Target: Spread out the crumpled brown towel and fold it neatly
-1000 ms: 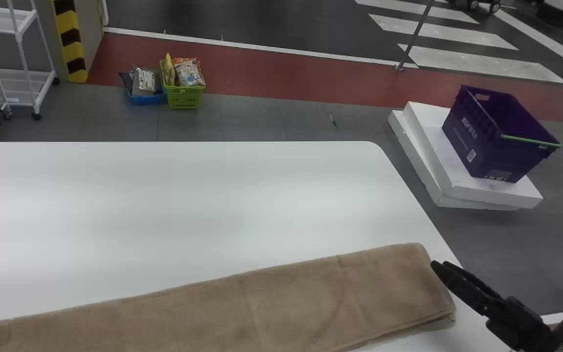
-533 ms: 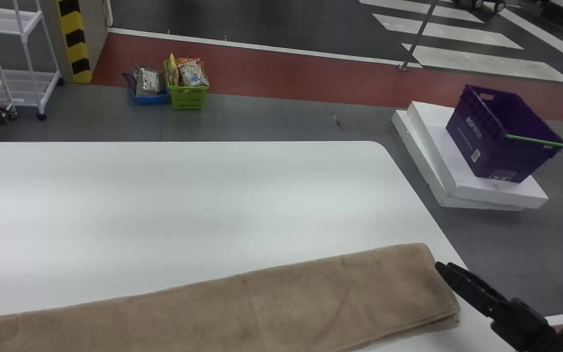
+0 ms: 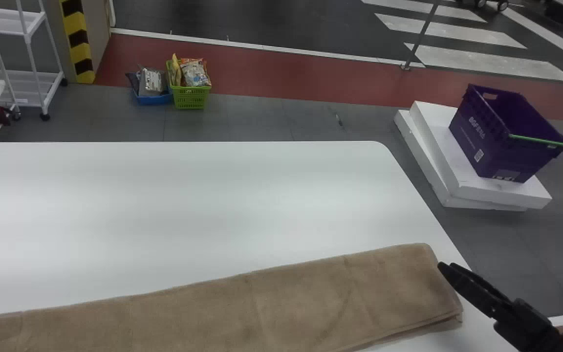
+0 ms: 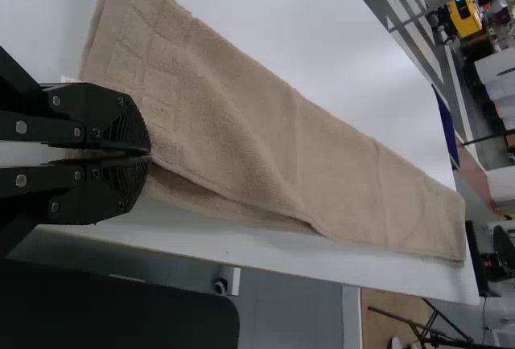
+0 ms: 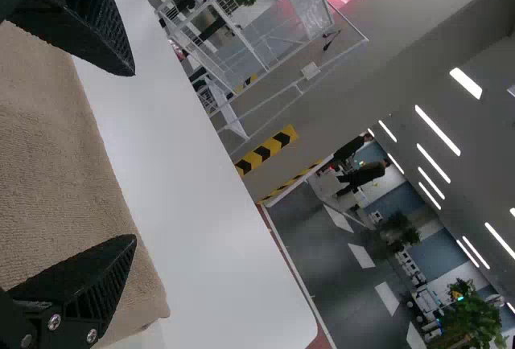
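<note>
The left end effector [image 4: 151, 156] has its fingers together at the long edge of the brown towel [image 3: 262, 308], near one end; whether cloth is caught between them, I cannot tell. The right end effector [image 3: 513, 281] is open, its fingers wide apart, near the towel's right end. The towel lies between the two end effectors in a long folded strip on the white table [image 3: 188, 205], its layers slightly parted along one side. Beyond the towel's right end, on the floor, a purple crate [image 3: 482, 142] sits on stacked white slabs [image 3: 496, 193]. Farther beyond the towel, a green basket [image 3: 191, 98] of packaged snacks stands beside a blue basket [image 3: 155, 99], with a white rack [image 3: 22, 100] left of both.
</note>
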You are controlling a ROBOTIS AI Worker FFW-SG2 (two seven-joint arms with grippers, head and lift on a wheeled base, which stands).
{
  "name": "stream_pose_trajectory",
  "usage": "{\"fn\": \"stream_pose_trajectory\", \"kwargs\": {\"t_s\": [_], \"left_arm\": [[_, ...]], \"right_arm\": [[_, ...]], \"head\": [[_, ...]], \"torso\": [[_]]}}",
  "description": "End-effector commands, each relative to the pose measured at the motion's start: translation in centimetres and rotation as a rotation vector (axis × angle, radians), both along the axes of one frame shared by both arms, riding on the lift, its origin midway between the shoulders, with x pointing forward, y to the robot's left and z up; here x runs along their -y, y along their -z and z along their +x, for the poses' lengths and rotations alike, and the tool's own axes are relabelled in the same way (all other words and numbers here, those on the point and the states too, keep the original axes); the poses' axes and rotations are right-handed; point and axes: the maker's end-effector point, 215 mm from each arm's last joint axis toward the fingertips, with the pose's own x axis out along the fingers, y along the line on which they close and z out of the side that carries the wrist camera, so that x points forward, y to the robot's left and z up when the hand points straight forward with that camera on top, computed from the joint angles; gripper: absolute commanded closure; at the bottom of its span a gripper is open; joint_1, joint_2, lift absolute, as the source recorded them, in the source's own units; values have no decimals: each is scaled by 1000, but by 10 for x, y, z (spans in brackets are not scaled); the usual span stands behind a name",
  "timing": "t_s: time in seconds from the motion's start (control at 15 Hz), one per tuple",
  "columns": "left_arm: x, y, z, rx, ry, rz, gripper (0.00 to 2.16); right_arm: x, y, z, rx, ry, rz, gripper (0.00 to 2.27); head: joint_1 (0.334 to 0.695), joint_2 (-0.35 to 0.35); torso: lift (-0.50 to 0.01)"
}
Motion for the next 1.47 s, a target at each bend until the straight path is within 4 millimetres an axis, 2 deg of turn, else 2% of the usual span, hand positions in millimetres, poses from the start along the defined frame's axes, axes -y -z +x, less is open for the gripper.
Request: {"fn": "stream_pose_trajectory", "kwargs": {"t_s": [0.0, 0.4, 0.67, 0.87, 1.2, 1.4], "left_arm": [[2, -5, 0, 9, 3, -6, 1055], [5, -5, -3, 8, 11, -6, 1055], [15, -18, -16, 17, 50, -12, 1055], [17, -19, -21, 12, 63, -7, 1055], [44, -6, -27, -19, 116, -25, 1055], [49, 3, -27, -34, 121, -23, 1055]], "right_arm": [[0, 0, 0, -1, 1, -1, 76], [0, 1, 0, -4, 0, -1, 76], [-2, 1, 1, -6, -2, 2, 76], [-2, 2, 1, -7, -3, 4, 76], [-3, 4, 1, -10, -4, 4, 76], [-1, 3, 0, -9, 1, 7, 76]], "head": [[695, -271], [695, -278], [695, -288], [695, -304], [695, -333], [695, -350]], "torso": [[-128], [-128], [-128], [-128], [-128], [-128]]}}
